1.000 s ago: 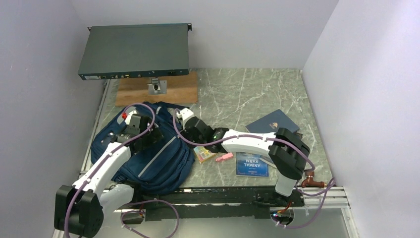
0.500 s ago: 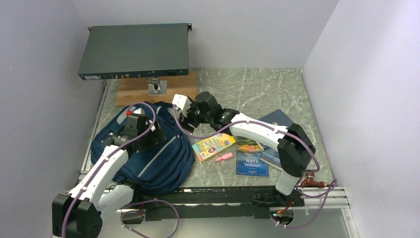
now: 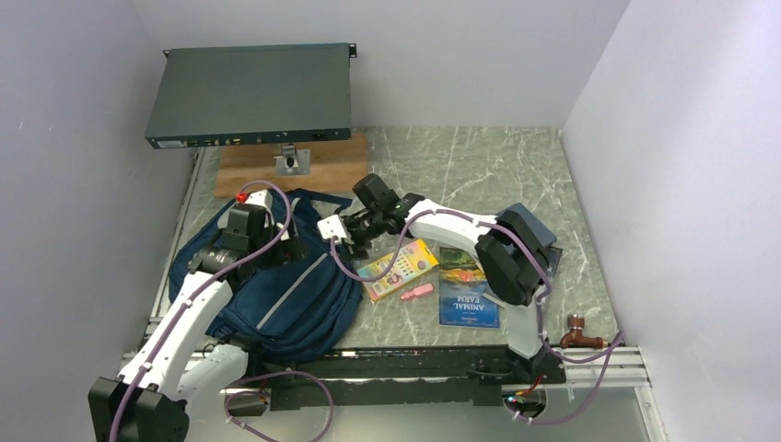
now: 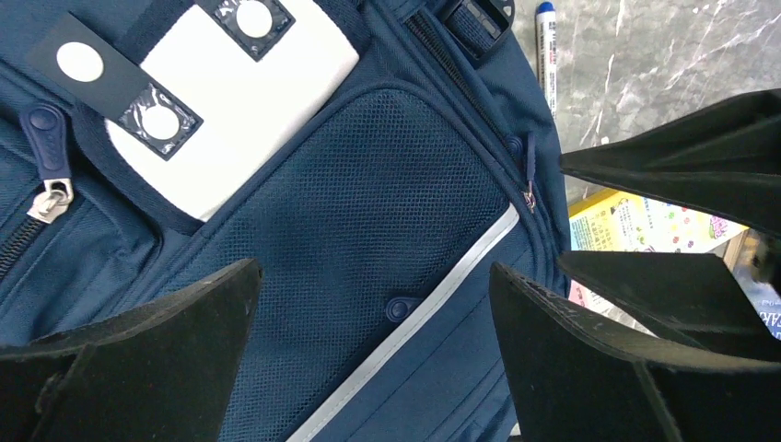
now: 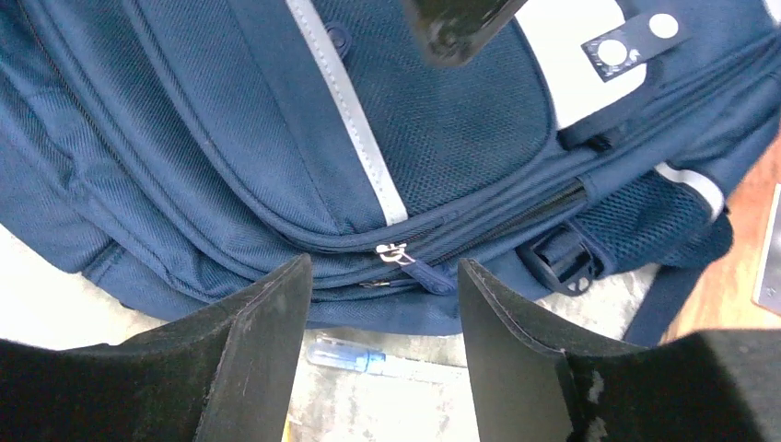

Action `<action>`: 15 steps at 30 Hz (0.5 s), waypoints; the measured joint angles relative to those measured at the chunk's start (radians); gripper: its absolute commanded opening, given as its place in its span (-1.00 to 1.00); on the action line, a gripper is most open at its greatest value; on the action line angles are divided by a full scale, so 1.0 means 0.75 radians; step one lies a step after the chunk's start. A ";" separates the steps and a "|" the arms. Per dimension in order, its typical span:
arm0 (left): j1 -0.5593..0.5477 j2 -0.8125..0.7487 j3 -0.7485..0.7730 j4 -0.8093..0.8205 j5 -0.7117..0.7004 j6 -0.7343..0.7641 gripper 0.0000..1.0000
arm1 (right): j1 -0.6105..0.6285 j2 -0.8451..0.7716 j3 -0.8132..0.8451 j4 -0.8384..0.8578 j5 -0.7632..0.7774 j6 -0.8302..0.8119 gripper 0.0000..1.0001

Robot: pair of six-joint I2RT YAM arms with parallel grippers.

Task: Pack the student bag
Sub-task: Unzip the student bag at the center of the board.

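The large navy-blue fabric backpack (image 3: 276, 299) lies on the left side of the grey marble counter (image 3: 479, 175). The right hand (image 5: 382, 267), fingers parted and empty, hovers over the silver zipper pull (image 5: 394, 250). It should drop squarely, pinch the tab and draw along the seam while the wide-open, empty left hand (image 4: 373, 276) pins the pocket.

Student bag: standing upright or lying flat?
Lying flat: the student bag rests on the table, its front pocket with the white patch facing up.
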 measured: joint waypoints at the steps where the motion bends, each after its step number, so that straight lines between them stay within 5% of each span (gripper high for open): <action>1: 0.000 -0.014 0.001 -0.003 -0.005 0.012 0.99 | -0.002 0.020 0.015 -0.026 -0.019 -0.034 0.22; 15: 0.000 -0.044 0.001 -0.003 -0.031 0.072 0.99 | -0.014 0.222 0.208 -0.178 -0.114 -0.141 0.21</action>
